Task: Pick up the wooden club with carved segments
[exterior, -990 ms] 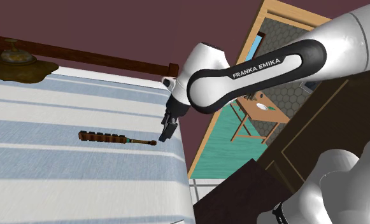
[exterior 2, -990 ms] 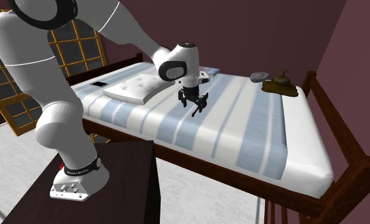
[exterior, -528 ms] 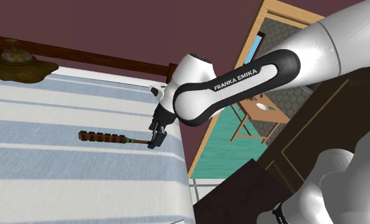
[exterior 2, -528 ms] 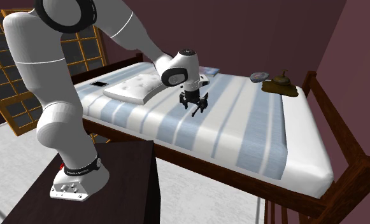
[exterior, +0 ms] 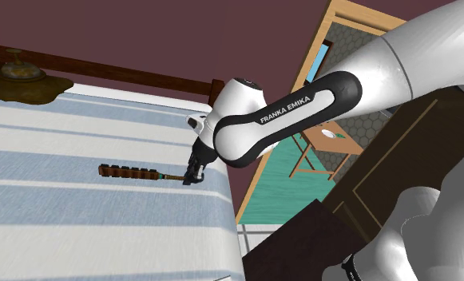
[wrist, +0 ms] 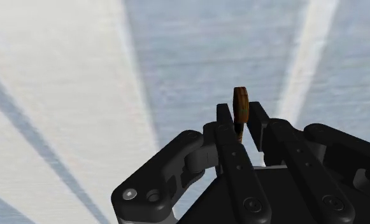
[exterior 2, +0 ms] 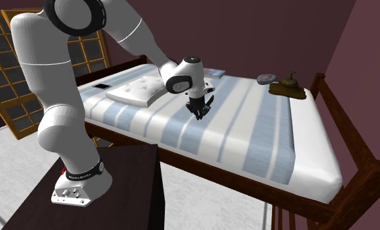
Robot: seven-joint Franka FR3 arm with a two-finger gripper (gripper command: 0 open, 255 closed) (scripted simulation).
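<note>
The all-black two-finger gripper is closed on the thin handle of the brown wooden club with carved segments. In the wrist view its fingers stand narrowly apart with the handle's shaft pinched between them. The handle's rounded end knob pokes out just past the fingertips.

In the shoulder view the club lies flat on the white and pale-blue striped bed cover. It runs roughly along the stripes, the thick segmented head toward that view's left and the slim handle toward its right. The gripper comes down onto the very end of the handle, tips at the cover, so the head and most of the shaft lie outside the jaws. The grasp point is near the bed's edge on that view's right. The white arm with dark joints bends over that edge.

In the second exterior view the gripper sits around the middle of the bed. To its left is a white tufted pillow. Farther off, by the dark wooden bed rail, a brownish object on a dark base stands beside a small grey round dish. A maroon wall rises behind.
</note>
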